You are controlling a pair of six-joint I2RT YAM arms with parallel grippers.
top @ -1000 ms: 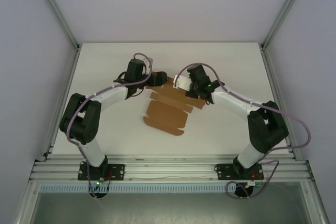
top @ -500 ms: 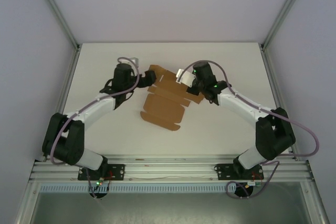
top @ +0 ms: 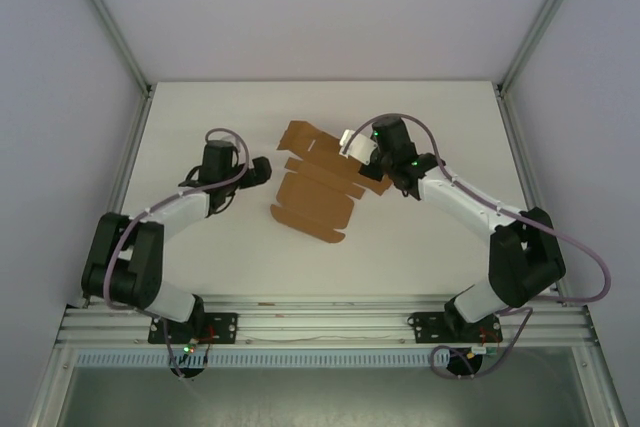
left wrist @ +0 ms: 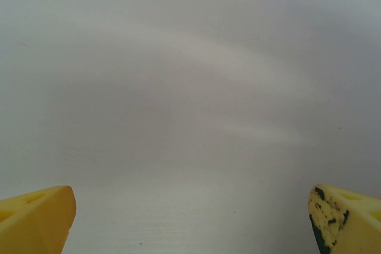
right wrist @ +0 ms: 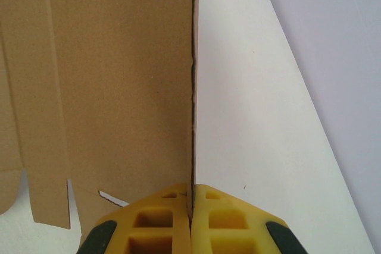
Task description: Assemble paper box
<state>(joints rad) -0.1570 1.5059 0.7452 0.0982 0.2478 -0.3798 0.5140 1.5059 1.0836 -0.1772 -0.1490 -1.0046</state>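
Counter (top: pixel 200 117): white, paper box (top: pixel 312 197) laid on it.
Right fingers (right wrist: pixel 191 201): clamped on its 2 o'clock edge.
Left fingers (top: pixel 262 169): spread, empty, 9 o'clock.

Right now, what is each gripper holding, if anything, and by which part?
The right gripper pinches the paper box by one outer edge of its cardboard sheet. The left gripper is open and holds nothing.

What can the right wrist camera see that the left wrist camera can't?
Right wrist camera: the brown paper box, its edge pinched in the shut right gripper. Left wrist camera: the left gripper wide open, one yellow tip speckled black, nothing held. Both: yellow fingertips and the white table.
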